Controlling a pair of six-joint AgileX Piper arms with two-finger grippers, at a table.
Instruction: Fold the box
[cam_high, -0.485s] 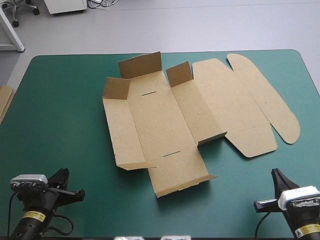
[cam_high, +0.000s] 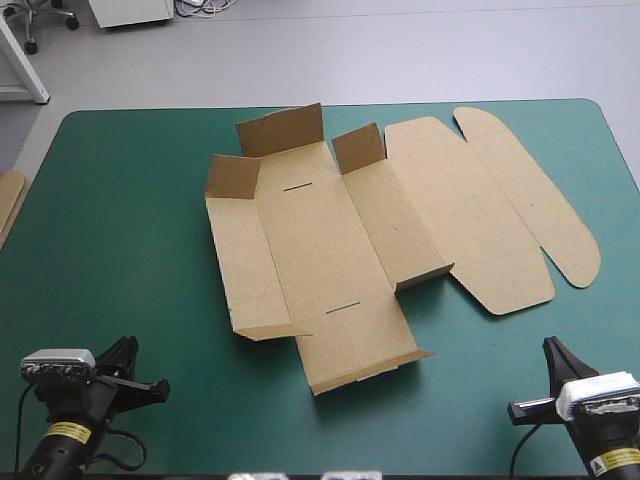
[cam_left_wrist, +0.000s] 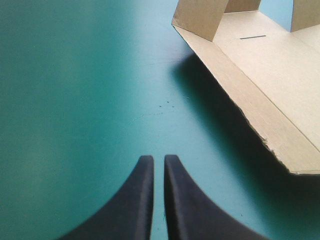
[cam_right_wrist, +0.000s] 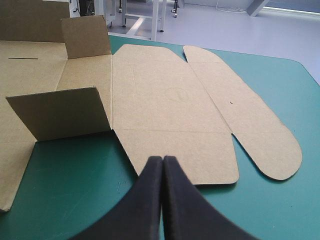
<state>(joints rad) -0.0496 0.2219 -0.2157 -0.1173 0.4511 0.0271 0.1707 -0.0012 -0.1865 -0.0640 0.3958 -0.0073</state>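
Both arms sit low at the table's near corners, pointing forward. Left gripper (cam_left_wrist: 158, 161) is closed with a hairline gap between the fingers, right gripper (cam_right_wrist: 162, 160) fully closed, and neither holds anything. The box (cam_high: 330, 240) lies mid-table on the teal-green cover (cam_high: 130, 200), apart from both grippers. It's mostly flat, a few short flaps standing, lid panel flat toward the right. Spare board (cam_high: 8, 205) at the left edge.

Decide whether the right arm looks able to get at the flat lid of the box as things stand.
Probably yes: the right gripper, shut, points at the flat lid of the box, and only bare teal-green cover lies between them.
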